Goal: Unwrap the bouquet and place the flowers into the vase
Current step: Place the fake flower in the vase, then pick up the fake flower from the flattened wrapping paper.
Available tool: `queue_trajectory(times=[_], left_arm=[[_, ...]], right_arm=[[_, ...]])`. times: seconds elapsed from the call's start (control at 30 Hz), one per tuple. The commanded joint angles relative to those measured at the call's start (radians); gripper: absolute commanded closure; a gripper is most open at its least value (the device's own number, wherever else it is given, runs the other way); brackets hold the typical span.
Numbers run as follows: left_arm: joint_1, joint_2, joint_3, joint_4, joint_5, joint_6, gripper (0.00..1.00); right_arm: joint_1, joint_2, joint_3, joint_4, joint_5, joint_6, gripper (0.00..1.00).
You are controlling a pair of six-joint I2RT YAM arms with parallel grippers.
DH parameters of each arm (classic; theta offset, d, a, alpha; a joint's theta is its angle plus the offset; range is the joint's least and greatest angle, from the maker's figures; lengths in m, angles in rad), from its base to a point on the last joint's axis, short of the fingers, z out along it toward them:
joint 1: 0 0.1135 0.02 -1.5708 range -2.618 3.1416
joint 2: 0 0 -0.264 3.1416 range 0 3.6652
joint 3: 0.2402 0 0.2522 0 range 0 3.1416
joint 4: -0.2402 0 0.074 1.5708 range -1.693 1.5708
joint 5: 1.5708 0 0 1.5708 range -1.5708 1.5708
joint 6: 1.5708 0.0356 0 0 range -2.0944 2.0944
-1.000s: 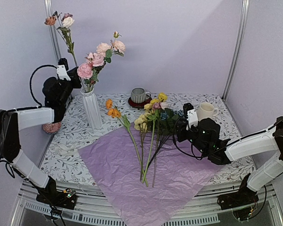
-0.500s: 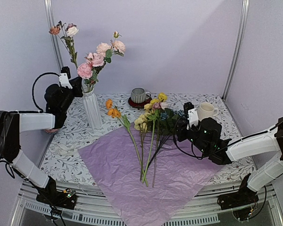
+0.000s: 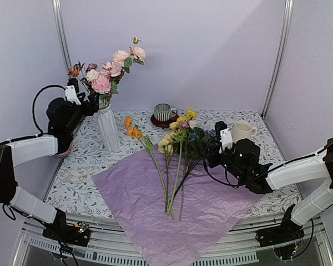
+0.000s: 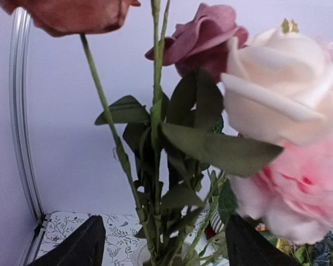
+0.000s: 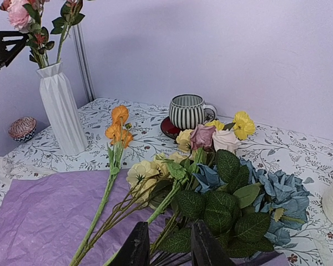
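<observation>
Top external view: one white ribbed vase [image 3: 108, 128], narrow-necked with a flared rim, is standing at the left rear of the leaf-printed tabletop [image 3: 83, 166]. It is holding pink, cream and rust blooms [image 3: 102, 82]. One crinkled lilac paper sheet [image 3: 155, 213] is lying flat, with a corner overhanging the near edge. The other flowers [image 3: 175, 160] are lying across it, heads rearward. Two mugs are standing behind: a grey striped mug [image 3: 165, 112] on a dark saucer [image 3: 155, 121], and a plain cream mug [image 3: 242, 130]. The left end effector [image 3: 93, 104] is hanging beside the vase neck. The right end effector [image 3: 210, 154] is sitting at the leafy heads.

Left wrist view: two dark fingers [image 4: 83, 246] are standing spread wide, with green stems rising between them and touching neither.

Right wrist view: the fingers are standing narrowly parted over dark leaves and stems; I cannot tell whether they are pinching any. One orange-headed stem [image 5: 114, 144] is lying left of the bunch.
</observation>
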Motion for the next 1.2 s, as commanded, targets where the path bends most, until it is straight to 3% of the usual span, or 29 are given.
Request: queue_trajectory(times=[0.0, 0.17, 0.33, 0.47, 0.63, 0.8, 0.93, 1.03, 1.17], left_arm=[[-0.002, -0.076, -0.042, -0.133, -0.038, -0.028, 0.21], [-0.002, -0.135, -0.054, -0.268, -0.032, -0.038, 0.20], [-0.003, -0.252, -0.113, -0.375, 0.024, -0.118, 0.12], [-0.011, -0.356, -0.151, -0.587, 0.064, -0.181, 0.02], [-0.003, -0.417, -0.158, -0.871, 0.135, -0.345, 0.02], [0.028, -0.441, -0.295, -0.774, 0.305, -0.415, 0.05], [-0.006, -0.425, -0.300, -0.759, 0.406, -0.397, 0.10], [-0.102, -0.405, -0.310, -0.720, 0.395, -0.403, 0.15], [-0.311, -0.336, -0.349, -0.588, 0.337, -0.475, 0.17]], right_arm=[[-0.004, -0.010, 0.015, -0.018, -0.022, 0.004, 0.72], [-0.004, 0.018, 0.035, -0.025, -0.023, -0.002, 0.72], [-0.004, 0.024, 0.049, -0.047, -0.072, 0.000, 0.70], [-0.004, 0.023, 0.074, -0.108, -0.158, 0.021, 0.68], [-0.004, -0.001, 0.125, -0.230, -0.229, 0.110, 0.67], [-0.003, -0.003, 0.167, -0.368, -0.321, 0.311, 0.67], [-0.002, 0.029, 0.180, -0.407, -0.396, 0.450, 0.67], [0.008, 0.060, 0.190, -0.423, -0.414, 0.511, 0.68], [0.017, 0.123, 0.212, -0.426, -0.431, 0.558, 0.68]])
